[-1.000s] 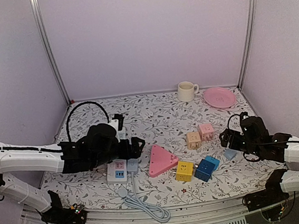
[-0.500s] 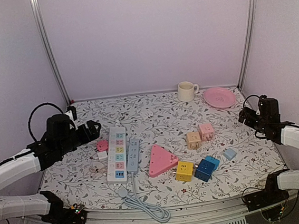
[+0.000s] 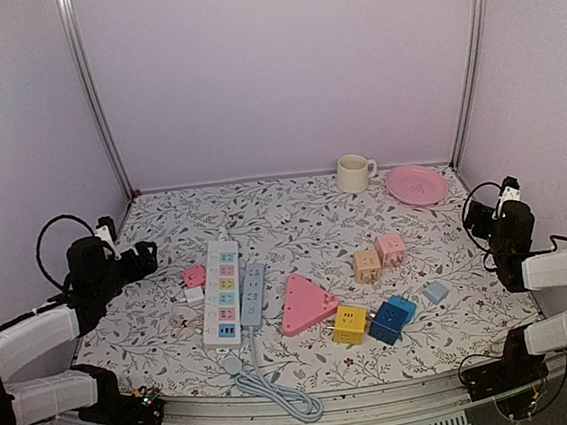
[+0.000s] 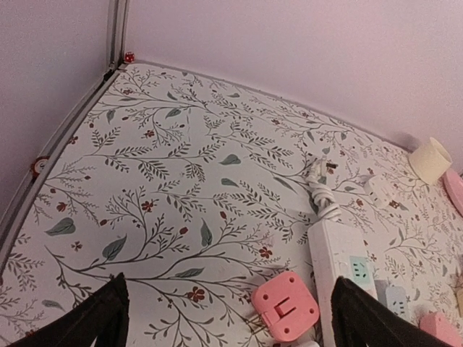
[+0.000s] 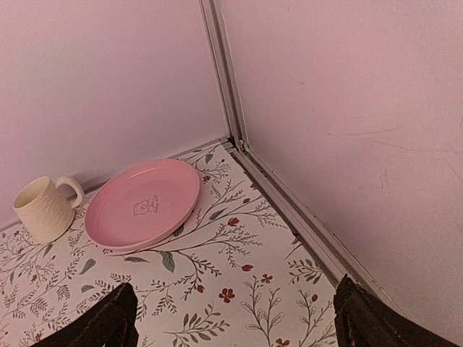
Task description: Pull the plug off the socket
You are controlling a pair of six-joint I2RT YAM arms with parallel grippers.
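A white power strip (image 3: 221, 292) with coloured sockets lies on the floral mat, with a grey-blue strip (image 3: 252, 296) beside it. A pink plug (image 3: 195, 275) lies loose on the mat left of the white strip, touching no socket, and a small white plug (image 3: 193, 295) lies just below it. In the left wrist view the pink plug (image 4: 284, 315) shows its prongs beside the white strip (image 4: 346, 271). My left gripper (image 3: 145, 255) is open and empty, left of the plug. My right gripper (image 3: 479, 217) is open and empty by the right wall.
A pink triangle block (image 3: 305, 304), a yellow cube (image 3: 350, 324), a blue cube (image 3: 391, 319), a beige cube (image 3: 367, 265) and a pink cube (image 3: 391, 249) lie mid-table. A mug (image 3: 354, 174) and a pink plate (image 3: 415, 185) stand at the back right. The strip's cord (image 3: 275, 389) runs to the front edge.
My left arm has drawn back from over the strips to the left edge, uncovering the pink plug on the mat. My right arm has drawn back to the right wall.
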